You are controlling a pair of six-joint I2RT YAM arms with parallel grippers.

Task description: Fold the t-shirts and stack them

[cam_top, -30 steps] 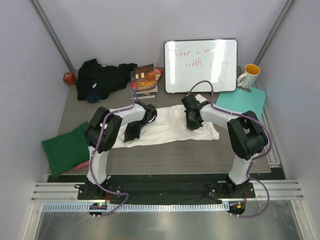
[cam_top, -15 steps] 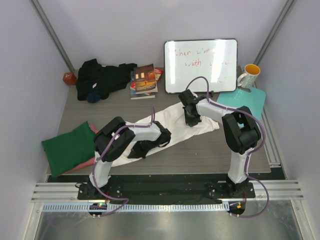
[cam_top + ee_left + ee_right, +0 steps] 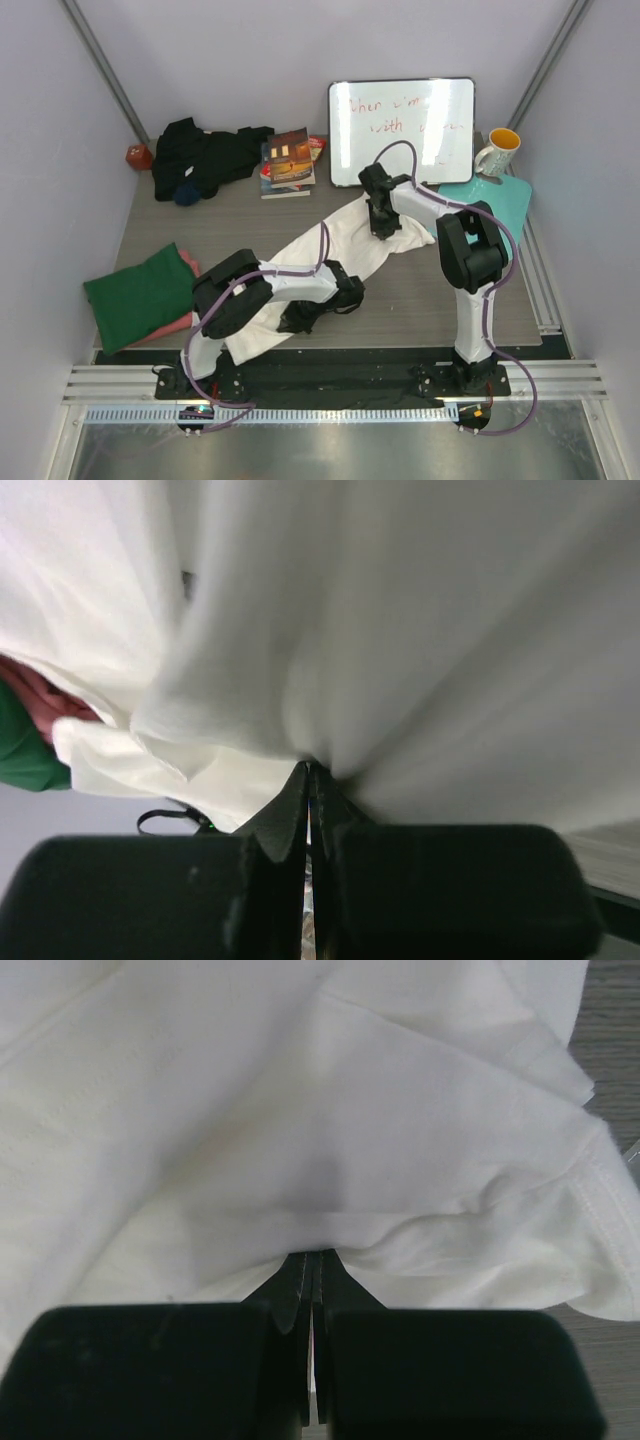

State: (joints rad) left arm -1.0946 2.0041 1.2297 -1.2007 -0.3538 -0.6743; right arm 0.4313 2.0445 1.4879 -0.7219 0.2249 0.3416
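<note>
left gripper [image 3: 308, 772] was pinched tight on the white t-shirt [image 3: 335, 245] near the front edge. shirt ran diagonally across the table [image 3: 420, 300] up to the right gripper [image 3: 315, 1256], also clamped on it. green t-shirt [image 3: 135, 295] sat left, black t-shirt [image 3: 205, 155] far back.

White t-shirt [image 3: 345, 232] — soft matt cloth.

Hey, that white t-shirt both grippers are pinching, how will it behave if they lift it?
Probably floppy: the white t-shirt stretches in a creased, twisted band between the left gripper and the right gripper. Likely light, as small pinches of bunched cloth seem enough to hold it. Loose ends may drag on the table.
</note>
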